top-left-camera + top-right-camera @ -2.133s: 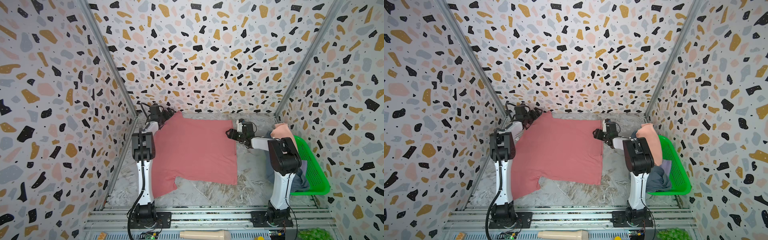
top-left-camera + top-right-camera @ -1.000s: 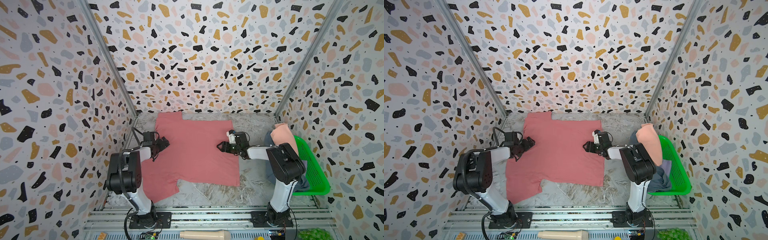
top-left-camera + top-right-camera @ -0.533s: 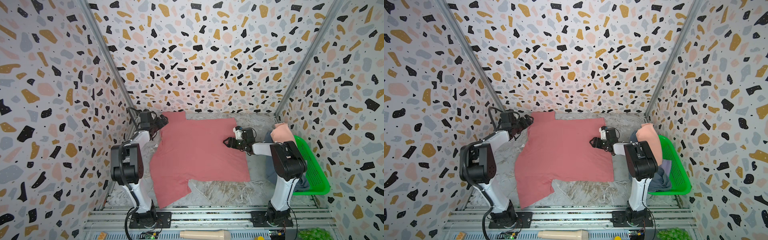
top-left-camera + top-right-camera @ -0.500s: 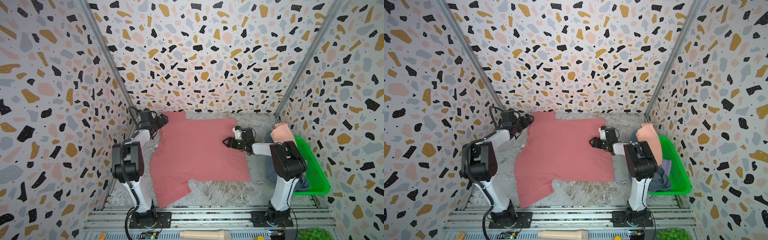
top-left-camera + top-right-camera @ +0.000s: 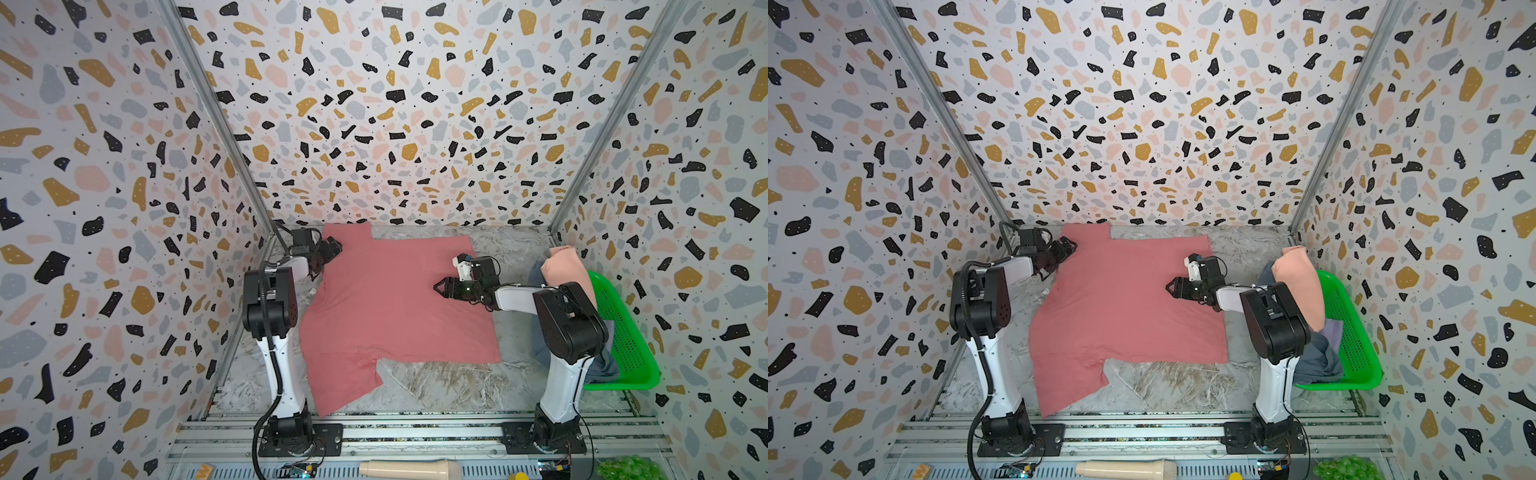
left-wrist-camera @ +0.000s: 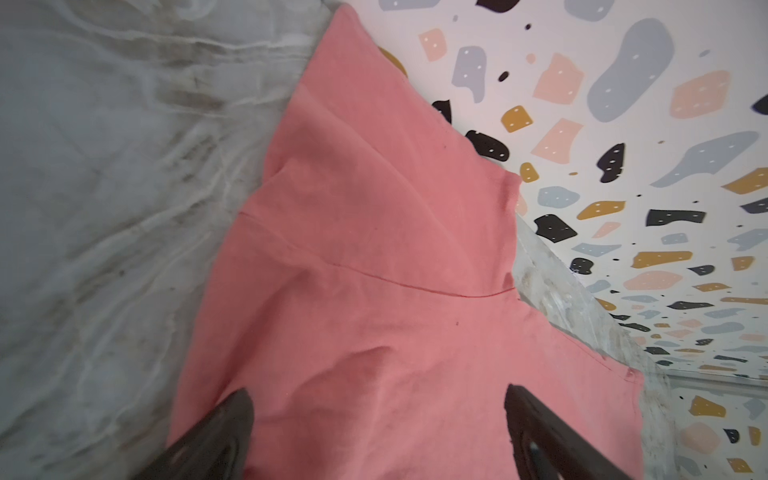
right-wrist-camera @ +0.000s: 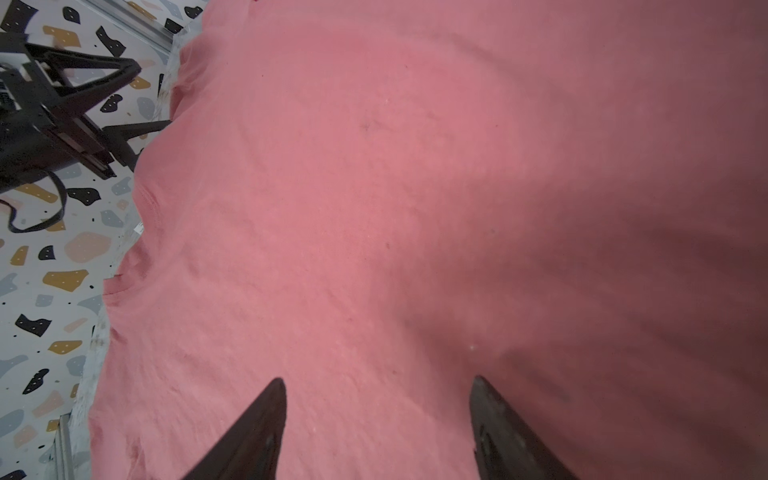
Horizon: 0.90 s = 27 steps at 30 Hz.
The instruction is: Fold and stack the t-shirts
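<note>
T-shirt in rose-red lies spread flat on tabletop.

Both the left gripper and right gripper hover, jaws apart.

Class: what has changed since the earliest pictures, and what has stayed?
The rose shirt has slid nearer and rightward along its near edge. The right claw moved from its right edge inward over it. The left claw swung nearer, then returned to the far sleeve. The green basket stayed put.
</note>
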Motion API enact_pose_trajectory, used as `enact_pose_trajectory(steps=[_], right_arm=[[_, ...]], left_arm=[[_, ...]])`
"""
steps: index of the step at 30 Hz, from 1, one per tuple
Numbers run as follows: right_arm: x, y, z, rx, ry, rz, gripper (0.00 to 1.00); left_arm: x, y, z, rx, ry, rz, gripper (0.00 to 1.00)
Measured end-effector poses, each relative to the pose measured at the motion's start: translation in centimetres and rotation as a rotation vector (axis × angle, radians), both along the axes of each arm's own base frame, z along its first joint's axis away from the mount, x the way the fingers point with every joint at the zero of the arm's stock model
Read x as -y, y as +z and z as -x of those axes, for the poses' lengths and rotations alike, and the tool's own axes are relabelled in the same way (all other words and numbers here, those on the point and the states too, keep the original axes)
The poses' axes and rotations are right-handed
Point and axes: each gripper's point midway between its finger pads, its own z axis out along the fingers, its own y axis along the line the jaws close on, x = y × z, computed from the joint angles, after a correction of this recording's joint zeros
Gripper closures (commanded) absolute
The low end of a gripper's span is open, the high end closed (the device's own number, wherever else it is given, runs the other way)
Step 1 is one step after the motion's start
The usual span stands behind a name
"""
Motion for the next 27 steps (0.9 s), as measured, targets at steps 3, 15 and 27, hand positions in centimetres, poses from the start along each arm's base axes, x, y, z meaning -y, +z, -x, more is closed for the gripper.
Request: enact_pose_trajectory(steps=[3,15,27], right_arm=[[0.4,-0.5,0.0,-0.013,-0.018,0.021,0.30],[1.2,-1.1,-1.6,0.016,-0.051,0.025,0.31],[0.9,-0.8,-1.4,0.037,0.000,0.053,0.30]], left_arm=[[-0.7,-0.4,-0.7,-0.008,0.012,-0.043,0.05],[-4.5,-1.5,-2.9,-0.117,-0.051,-0.468,0.05],[-6.5,0.3,-1.4,-0.141,-0.085,-0.605,0.06]])
